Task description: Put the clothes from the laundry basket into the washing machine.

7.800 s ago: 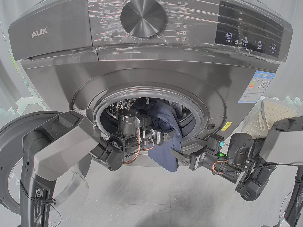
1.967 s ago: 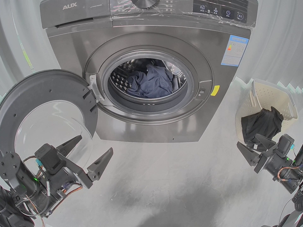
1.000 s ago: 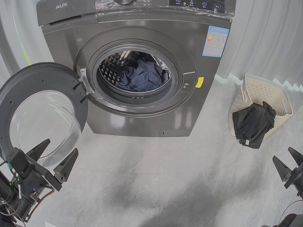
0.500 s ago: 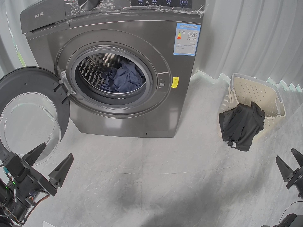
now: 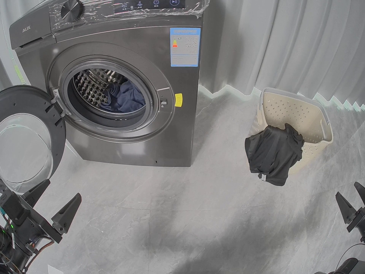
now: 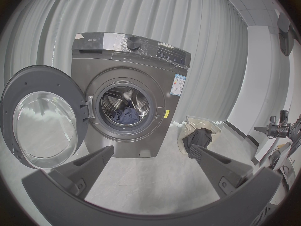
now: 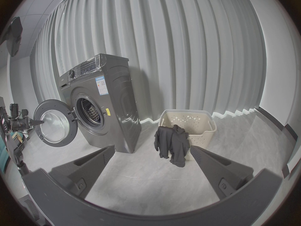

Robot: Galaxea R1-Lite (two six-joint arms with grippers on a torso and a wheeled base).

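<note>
Panning brought the laundry basket [image 5: 296,109] toward centre; left end effector [image 5: 63,188] and right end effector [image 5: 347,189] apparently stay spread.

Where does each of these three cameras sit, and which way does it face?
Head view: on the robot's head, looking down at the washing machine and laundry basket; left gripper and right gripper, both open, at the lower corners.
Left wrist view: on the left wrist, facing the blue clothes inside the machine, with the left gripper in front.
Right wrist view: on the right wrist, facing the black garment draped over the basket, with the right gripper in front.
All three share machine and basket.
</note>
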